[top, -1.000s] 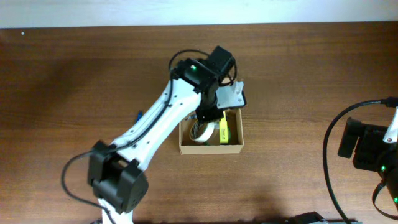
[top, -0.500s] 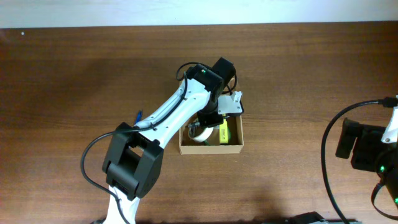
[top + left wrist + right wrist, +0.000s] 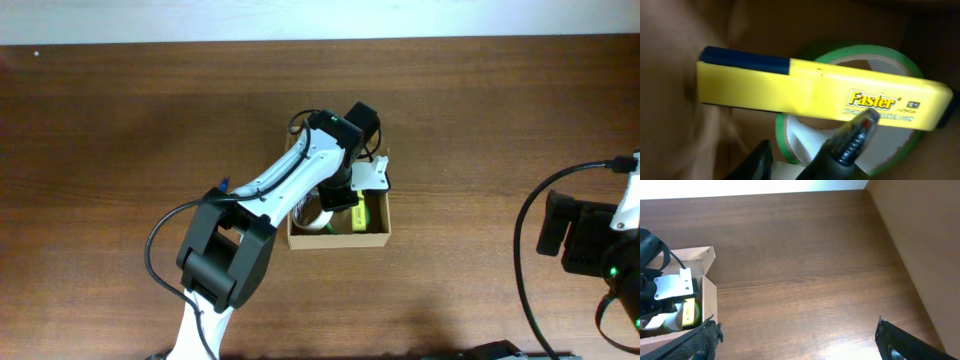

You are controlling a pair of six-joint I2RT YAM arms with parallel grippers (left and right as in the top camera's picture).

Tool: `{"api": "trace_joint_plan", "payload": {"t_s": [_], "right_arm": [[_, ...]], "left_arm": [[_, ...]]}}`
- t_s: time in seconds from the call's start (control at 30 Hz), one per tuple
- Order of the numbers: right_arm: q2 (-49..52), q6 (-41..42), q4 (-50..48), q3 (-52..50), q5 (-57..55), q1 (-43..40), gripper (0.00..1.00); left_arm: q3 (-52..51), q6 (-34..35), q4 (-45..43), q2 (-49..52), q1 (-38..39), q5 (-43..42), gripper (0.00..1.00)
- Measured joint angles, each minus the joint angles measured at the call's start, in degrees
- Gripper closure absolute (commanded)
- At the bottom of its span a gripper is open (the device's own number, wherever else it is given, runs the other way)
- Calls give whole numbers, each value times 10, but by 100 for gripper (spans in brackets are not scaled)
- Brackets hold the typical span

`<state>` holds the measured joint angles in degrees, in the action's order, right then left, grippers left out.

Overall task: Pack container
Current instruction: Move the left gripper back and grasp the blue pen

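left end effector (image 3: 337,198) reaching into container (image 3: 340,241) at frame centre, grip impossible to tell, dark pen (image 3: 852,140) lying at its tip | container sitting on bench (image 3: 120,150), already holding tape roll (image 3: 855,54) and yellow bar (image 3: 790,90) | lid (image 3: 690,255) standing open, closing probably remaining | right end effector (image 3: 797,330) idling at far right, spread wide and empty

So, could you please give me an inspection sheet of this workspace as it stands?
Surface: brown wooden table.
Job's things: box open, holding tape roll and yellow Faster tool; pen at the left gripper's fingers.
Clutter: small blue thing left of the box, too small to tell.
Grippers: left gripper down in the box, jaws unclear; right gripper open, empty.
Cables: black loop at right, another lower left.
Surroundings: pale strip past the far edge.
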<state>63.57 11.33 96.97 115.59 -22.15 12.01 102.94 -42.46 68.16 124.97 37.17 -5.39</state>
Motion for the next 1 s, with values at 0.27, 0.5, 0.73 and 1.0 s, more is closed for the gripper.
{"api": "trace_joint_plan", "payload": {"t_s": [0.27,0.5,0.73,1.0], "right_arm": [[0,0,0,0,6,0,1],[0,0,0,0,18,0,1],[0,0,0,0,28,0,1],[0,0,0,0,32,0,1]], "left_arm": [[90,0,60,0,0,2,44],[153,-2,69,-40,0,10,34],[156,21,101,-89,0,40,54],[156,174,110,-172,-69,201,87]]}}
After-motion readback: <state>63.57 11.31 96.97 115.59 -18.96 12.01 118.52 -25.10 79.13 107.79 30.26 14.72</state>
